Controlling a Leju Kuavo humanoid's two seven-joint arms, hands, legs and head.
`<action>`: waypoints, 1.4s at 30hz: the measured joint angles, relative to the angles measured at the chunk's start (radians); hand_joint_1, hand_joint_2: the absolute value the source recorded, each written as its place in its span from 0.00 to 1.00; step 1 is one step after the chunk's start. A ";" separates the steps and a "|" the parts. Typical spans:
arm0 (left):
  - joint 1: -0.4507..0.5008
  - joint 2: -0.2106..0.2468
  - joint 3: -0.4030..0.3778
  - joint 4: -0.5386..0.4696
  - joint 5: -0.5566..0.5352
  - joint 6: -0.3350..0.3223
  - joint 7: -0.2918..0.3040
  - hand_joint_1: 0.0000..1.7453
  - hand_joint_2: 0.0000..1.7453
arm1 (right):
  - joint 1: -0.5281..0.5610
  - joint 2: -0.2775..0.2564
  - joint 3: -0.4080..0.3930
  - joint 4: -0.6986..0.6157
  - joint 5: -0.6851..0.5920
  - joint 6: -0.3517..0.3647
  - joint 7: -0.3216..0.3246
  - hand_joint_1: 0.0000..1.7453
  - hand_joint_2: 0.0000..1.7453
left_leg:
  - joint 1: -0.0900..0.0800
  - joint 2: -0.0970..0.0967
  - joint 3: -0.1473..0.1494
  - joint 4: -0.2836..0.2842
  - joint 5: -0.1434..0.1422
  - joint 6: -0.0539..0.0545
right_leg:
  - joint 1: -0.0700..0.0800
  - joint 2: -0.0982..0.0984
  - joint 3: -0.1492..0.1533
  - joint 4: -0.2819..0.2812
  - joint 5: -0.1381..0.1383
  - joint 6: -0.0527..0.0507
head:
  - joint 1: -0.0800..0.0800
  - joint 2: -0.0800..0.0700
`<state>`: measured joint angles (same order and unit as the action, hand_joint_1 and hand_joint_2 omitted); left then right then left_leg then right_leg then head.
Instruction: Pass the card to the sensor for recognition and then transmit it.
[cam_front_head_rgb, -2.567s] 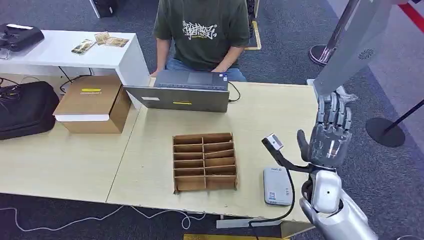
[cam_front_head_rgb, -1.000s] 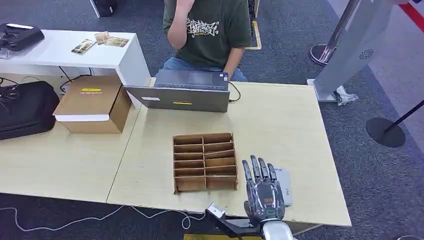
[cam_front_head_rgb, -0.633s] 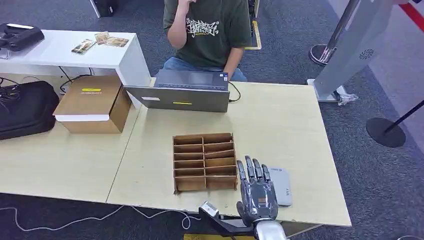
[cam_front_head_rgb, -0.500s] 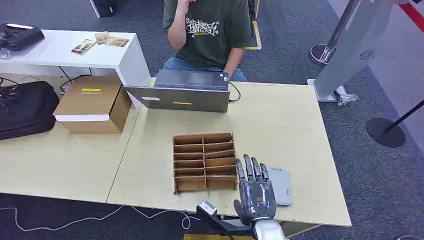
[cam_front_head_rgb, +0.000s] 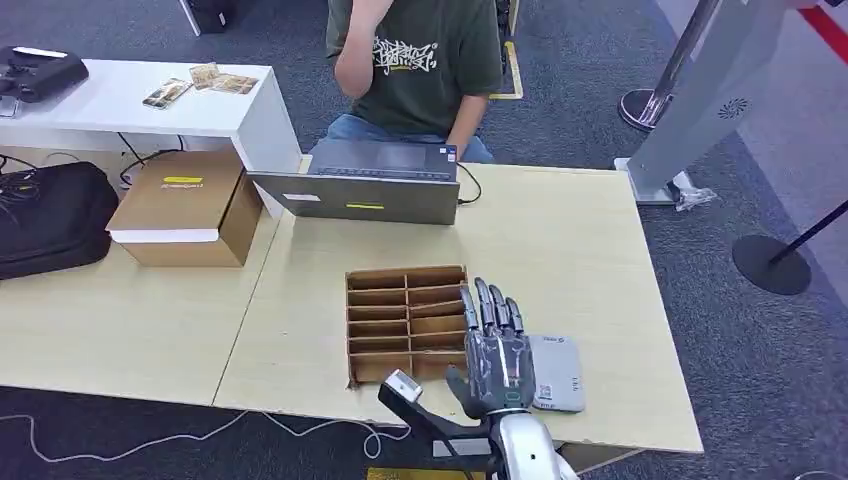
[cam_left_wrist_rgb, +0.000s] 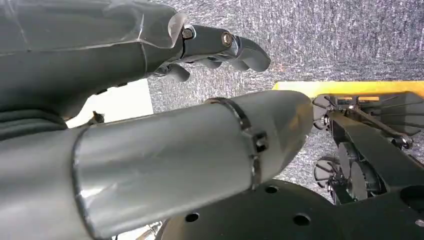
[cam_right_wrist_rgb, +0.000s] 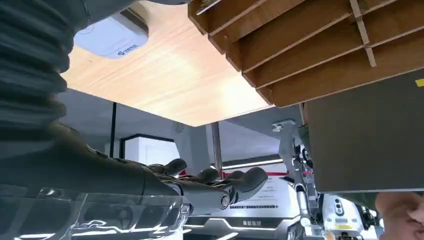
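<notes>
My right hand (cam_front_head_rgb: 497, 350) hovers flat, back up, over the near right part of the wooden table (cam_front_head_rgb: 560, 250), fingers straight and apart, holding nothing. Its fingertips lie over the right edge of the brown cardboard slot organizer (cam_front_head_rgb: 405, 320). Just to the right of the hand sits the white card sensor (cam_front_head_rgb: 562, 372), partly covered by it. In the right wrist view the sensor (cam_right_wrist_rgb: 111, 35), the organizer (cam_right_wrist_rgb: 320, 50) and my right hand's dark fingers (cam_right_wrist_rgb: 235, 182) appear. What lies in the slots cannot be made out. My left hand (cam_left_wrist_rgb: 150, 100) hangs over grey carpet, fingers loosely extended, holding nothing.
A grey laptop (cam_front_head_rgb: 365, 185) stands at the table's far edge, with a seated person (cam_front_head_rgb: 415, 60) behind it. A cardboard box (cam_front_head_rgb: 185, 205) and a black bag (cam_front_head_rgb: 50, 220) rest on the left table. A stanchion base (cam_front_head_rgb: 770, 262) stands on the carpet at the right.
My right hand dropped from a raised pose at the table's right side, then moved left and forward over the organizer's right edge. The person lifted an arm toward the face.
</notes>
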<state>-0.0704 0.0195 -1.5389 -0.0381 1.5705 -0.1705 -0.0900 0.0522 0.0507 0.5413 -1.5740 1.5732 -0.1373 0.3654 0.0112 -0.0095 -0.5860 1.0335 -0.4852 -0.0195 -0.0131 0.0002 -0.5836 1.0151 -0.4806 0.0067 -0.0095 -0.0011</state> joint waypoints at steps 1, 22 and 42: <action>0.000 -0.001 0.000 0.000 0.000 0.000 0.000 0.00 0.00 | -0.003 0.002 0.000 0.005 0.000 -0.004 0.000 0.00 1.00 | 0.000 0.000 0.000 0.000 0.000 0.000 | 0.000 0.000 0.000 0.000 0.000 0.000 | 0.000 0.000; 0.001 0.000 0.026 0.000 0.000 -0.018 0.014 0.00 0.00 | -0.024 0.005 0.032 0.077 0.000 0.118 0.042 0.00 1.00 | 0.000 0.000 0.000 0.000 0.000 0.000 | 0.000 0.000 0.000 0.000 0.000 0.000 | 0.000 0.000; 0.001 0.005 0.027 0.007 0.000 -0.018 0.014 0.00 0.00 | -0.056 0.002 0.034 0.105 0.000 -0.004 0.026 0.00 1.00 | 0.000 0.000 0.000 0.000 0.000 0.000 | 0.000 0.000 0.000 0.000 0.000 0.000 | 0.000 0.000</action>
<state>-0.0696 0.0244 -1.5118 -0.0313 1.5705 -0.1884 -0.0755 -0.0037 0.0526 0.5753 -1.4694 1.5732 -0.1415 0.3914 0.0113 -0.0095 -0.5861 1.0334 -0.4852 -0.0195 -0.0131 0.0001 -0.5837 1.0151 -0.4807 0.0066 -0.0099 -0.0011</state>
